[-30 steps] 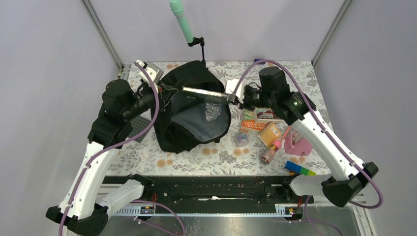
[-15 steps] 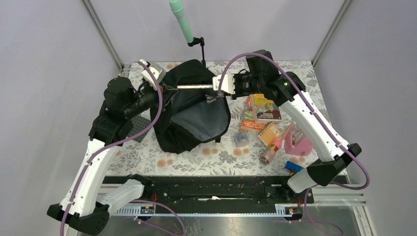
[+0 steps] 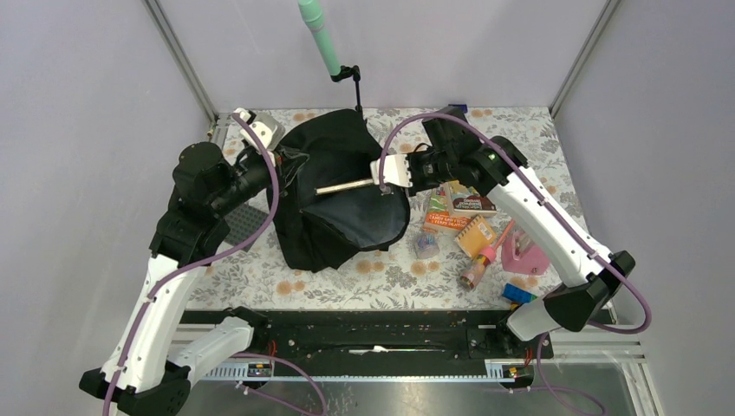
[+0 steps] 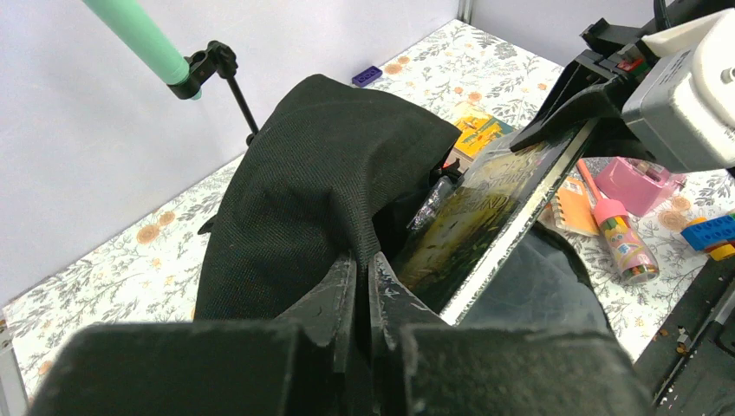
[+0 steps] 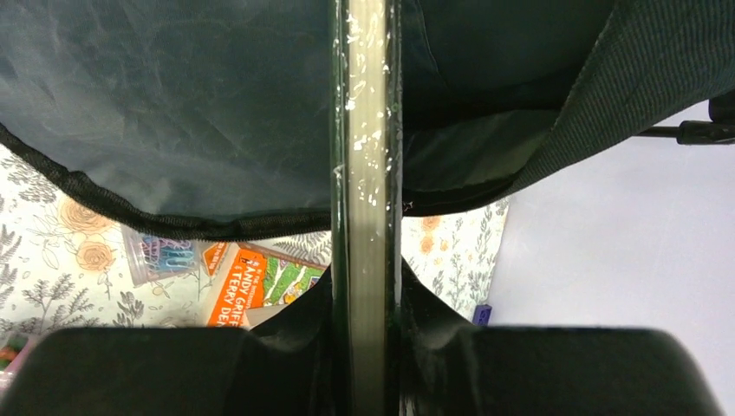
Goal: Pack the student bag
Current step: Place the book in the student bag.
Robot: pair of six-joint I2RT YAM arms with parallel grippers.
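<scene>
The student bag (image 3: 342,217), a large black backpack with grey lining, lies open at the table's middle. My left gripper (image 3: 281,161) is shut on the fabric rim of its mouth (image 4: 394,195) and holds the edge up, fingertips (image 4: 347,277) pinched together. My right gripper (image 3: 380,181) is shut on a plastic-wrapped book (image 3: 347,185) held edge-on. The book (image 4: 485,204) slants down into the bag's mouth. In the right wrist view the book's page edge (image 5: 366,156) runs straight ahead between my fingers (image 5: 316,312), over the grey lining (image 5: 173,95).
Right of the bag lie paperback books (image 3: 459,206), an orange notebook (image 3: 476,234), a marker tube (image 3: 475,273), a pink tape dispenser (image 3: 524,256) and toy bricks (image 3: 527,297). A grey baseplate (image 3: 247,224) lies left. A green pole on a stand (image 3: 321,39) rises behind.
My right gripper has moved left and down with the book, tipping its far end from above the bag into the mouth. The left gripper keeps its hold on the rim.
</scene>
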